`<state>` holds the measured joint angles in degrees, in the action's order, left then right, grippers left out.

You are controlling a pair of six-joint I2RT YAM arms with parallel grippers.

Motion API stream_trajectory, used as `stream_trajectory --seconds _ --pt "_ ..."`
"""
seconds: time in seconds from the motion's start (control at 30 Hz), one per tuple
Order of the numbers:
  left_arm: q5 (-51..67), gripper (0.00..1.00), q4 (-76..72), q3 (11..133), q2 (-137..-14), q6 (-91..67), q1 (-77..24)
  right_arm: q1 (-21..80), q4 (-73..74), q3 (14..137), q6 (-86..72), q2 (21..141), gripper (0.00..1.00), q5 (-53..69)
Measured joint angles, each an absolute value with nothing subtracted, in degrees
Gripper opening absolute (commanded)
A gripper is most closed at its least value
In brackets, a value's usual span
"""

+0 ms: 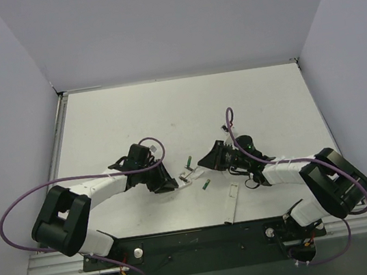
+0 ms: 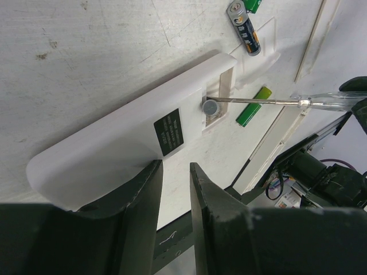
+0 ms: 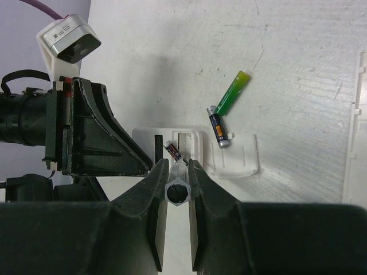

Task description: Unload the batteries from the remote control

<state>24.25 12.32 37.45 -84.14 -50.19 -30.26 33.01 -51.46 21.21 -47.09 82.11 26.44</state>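
Observation:
The white remote (image 2: 114, 143) lies back-up with its battery bay open. One dark battery (image 3: 172, 150) sits tilted in the bay, its round end (image 2: 210, 106) against a screwdriver tip (image 2: 252, 101). My right gripper (image 3: 176, 166) is shut on the screwdriver's clear handle (image 3: 176, 192). Another dark battery (image 3: 218, 127) lies on the loose white cover (image 3: 235, 156). One green battery (image 3: 233, 91) lies beyond it, another (image 2: 254, 106) beside the remote. My left gripper (image 2: 175, 166) is part open with nothing between the fingers. One finger (image 2: 140, 200) is at the remote's long side.
A long white strip (image 1: 233, 202) lies between the arms near the front rail; it also shows at the right edge of the right wrist view (image 3: 355, 126). In the top view my left gripper (image 1: 168, 183) and right gripper (image 1: 205, 164) face each other closely at mid-table.

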Motion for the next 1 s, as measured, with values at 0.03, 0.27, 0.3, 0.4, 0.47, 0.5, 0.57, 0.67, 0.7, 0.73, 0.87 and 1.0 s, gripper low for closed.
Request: stream_trajectory --seconds 0.03,0.27,0.3,0.4,0.47,0.5,0.57,0.67,0.7,0.73,0.87,1.0 --pt "24.25 0.37 12.32 37.47 -84.14 -50.19 -30.26 33.01 -51.22 21.23 -47.05 81.93 0.0 26.57" --pt "24.27 0.37 12.19 37.58 -84.4 -50.33 -30.28 33.01 -49.39 21.87 -46.33 81.3 0.0 27.44" --pt "24.29 0.37 12.19 37.65 -84.47 -50.37 -30.28 33.01 -49.1 21.87 -46.26 81.08 0.0 27.62" --pt "24.29 0.37 12.12 37.85 -84.71 -50.39 -30.3 33.01 -48.97 21.87 -46.26 80.99 0.0 27.9" --pt "24.29 0.37 12.01 37.87 -84.77 -50.41 -30.33 33.01 -48.99 21.87 -46.28 80.99 0.0 28.14" --pt "24.29 0.37 11.99 37.87 -84.77 -50.41 -30.35 33.01 -48.97 21.87 -46.28 80.99 0.0 28.27" --pt "24.29 0.37 11.92 37.87 -84.79 -50.41 -30.33 33.01 -48.93 21.89 -46.26 80.99 0.0 28.67" --pt "24.29 0.37 11.88 38.0 -84.99 -50.41 -30.35 33.01 -48.73 21.91 -46.28 80.99 0.0 29.41" --pt "24.27 0.37 11.88 38.02 -85.01 -50.43 -30.35 33.01 -48.69 21.91 -46.28 80.99 0.0 29.43" --pt "24.27 0.37 11.88 38.02 -85.01 -50.43 -30.35 33.01 -48.64 21.91 -46.28 80.95 0.0 29.47" --pt "24.27 0.37 11.84 38.02 -85.01 -50.43 -30.35 33.01 -48.38 21.91 -46.26 80.77 0.0 30.06" --pt "24.29 0.37 11.75 38.02 -85.1 -50.46 -30.35 33.01 -47.31 21.91 -46.26 80.16 0.0 30.94"
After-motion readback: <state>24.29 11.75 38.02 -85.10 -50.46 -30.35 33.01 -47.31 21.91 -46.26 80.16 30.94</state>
